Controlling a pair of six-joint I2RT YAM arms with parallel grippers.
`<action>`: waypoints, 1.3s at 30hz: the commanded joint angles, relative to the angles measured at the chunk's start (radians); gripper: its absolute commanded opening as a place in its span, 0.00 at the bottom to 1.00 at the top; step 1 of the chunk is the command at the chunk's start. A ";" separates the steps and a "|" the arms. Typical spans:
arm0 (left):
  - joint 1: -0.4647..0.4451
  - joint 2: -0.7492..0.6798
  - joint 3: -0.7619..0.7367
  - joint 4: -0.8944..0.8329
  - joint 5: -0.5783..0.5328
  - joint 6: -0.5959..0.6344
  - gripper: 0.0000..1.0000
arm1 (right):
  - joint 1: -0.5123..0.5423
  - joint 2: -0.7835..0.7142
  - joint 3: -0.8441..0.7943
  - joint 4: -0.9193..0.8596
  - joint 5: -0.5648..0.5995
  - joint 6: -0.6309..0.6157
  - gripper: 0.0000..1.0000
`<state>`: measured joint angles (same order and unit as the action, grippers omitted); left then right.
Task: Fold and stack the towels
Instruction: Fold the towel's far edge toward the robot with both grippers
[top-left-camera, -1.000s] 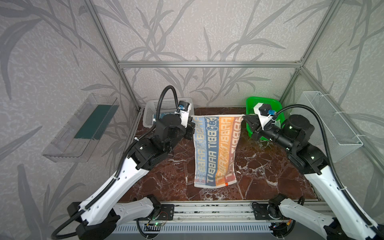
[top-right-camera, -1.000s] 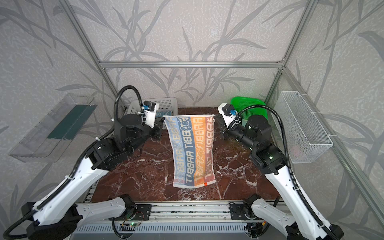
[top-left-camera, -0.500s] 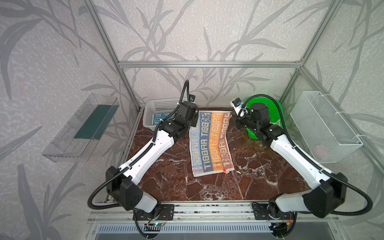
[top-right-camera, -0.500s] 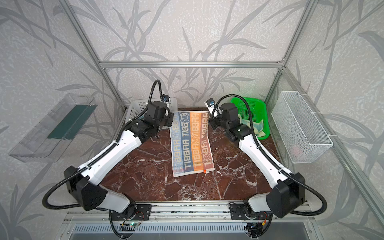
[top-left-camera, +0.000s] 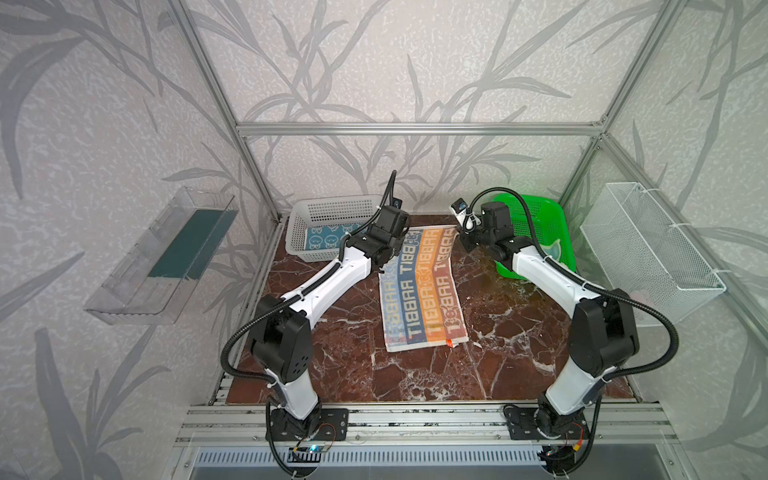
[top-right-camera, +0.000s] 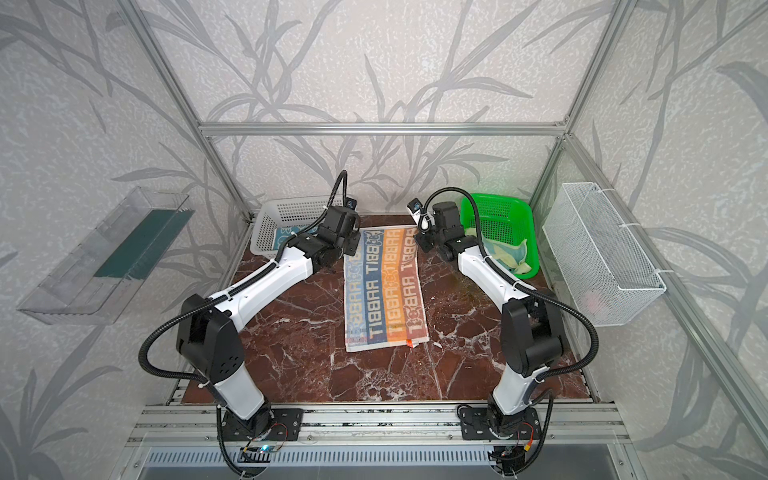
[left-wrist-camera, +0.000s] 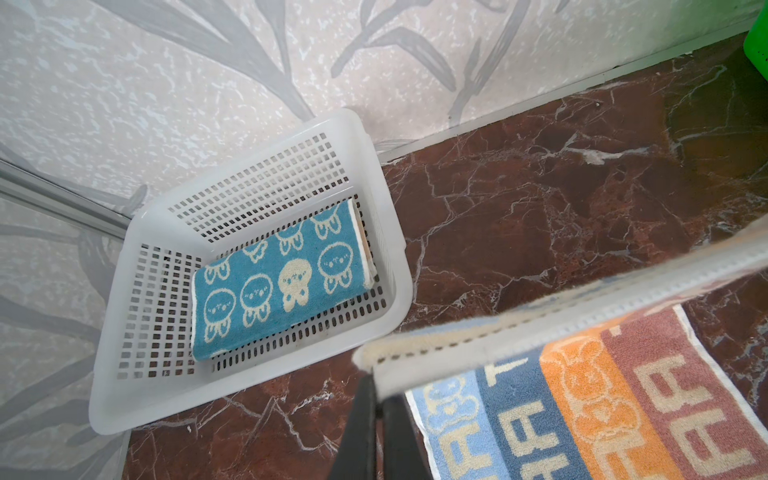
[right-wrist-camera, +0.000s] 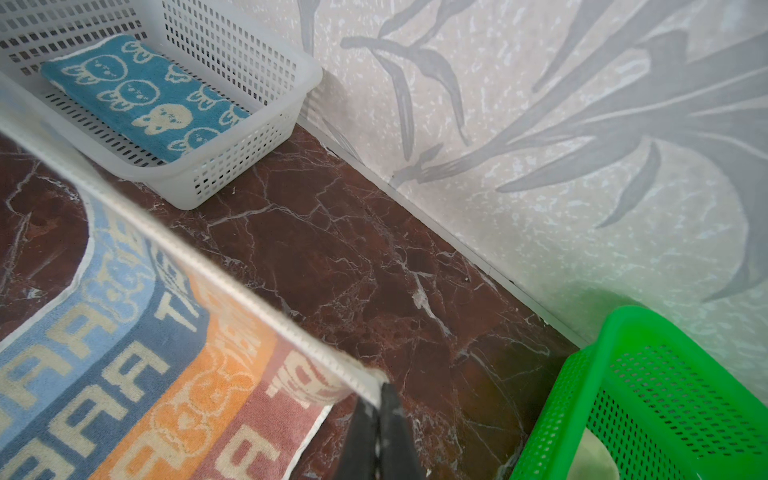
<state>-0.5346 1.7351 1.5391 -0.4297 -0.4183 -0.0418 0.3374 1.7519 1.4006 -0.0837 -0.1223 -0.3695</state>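
- Grey leaf-patterned wallpaper covers the booth's walls, and a red-brown marble table (top-left-camera: 415, 374) with white veins forms its floor
- Down the middle of the table, in both top views, lies the blue, orange and red-brown striped towel with "RABBIT" lettering (top-left-camera: 419, 291). Its near end, with a small red tag at one corner, rests flat on the marble. Its far hem is raised off the surface and pulled taut between the two arms
- The left claw (left-wrist-camera: 376, 388) has its black fingers pressed together on the far left corner of the striped towel, pinching the cream hem in the left wrist view
- The right claw (right-wrist-camera: 379, 399) is likewise clamped on the far right corner of that hem, as the right wrist view shows
- A white perforated plastic basket (top-left-camera: 332, 210) stands in the far left corner of the table, just beside the left claw. Inside it the blue towel with cream rabbit faces (left-wrist-camera: 274, 282) lies folded into a flat rectangle on the basket's floor
- A green perforated plastic basket (top-left-camera: 548, 216) stands in the far right corner, behind the right arm. The teal and pale yellow towel (top-right-camera: 509, 254) sits crumpled inside it
- A white wire basket (top-left-camera: 648, 249) hangs on the right wall, holding something pale pink too blurred to name
- A clear plastic tray (top-left-camera: 158, 257) with a dark green insert hangs on the left wall
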 joint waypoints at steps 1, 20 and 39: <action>0.013 0.004 0.035 -0.019 -0.057 -0.003 0.00 | -0.014 0.013 0.010 0.045 -0.075 -0.084 0.00; -0.093 -0.196 -0.332 -0.044 0.041 -0.155 0.00 | -0.011 -0.223 -0.445 0.142 -0.184 -0.429 0.00; -0.218 -0.397 -0.489 -0.241 0.091 -0.368 0.00 | 0.095 -0.418 -0.650 -0.055 -0.082 -0.460 0.00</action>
<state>-0.7483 1.3819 1.0870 -0.5941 -0.3401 -0.3180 0.4282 1.3796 0.7715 -0.0948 -0.2390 -0.8345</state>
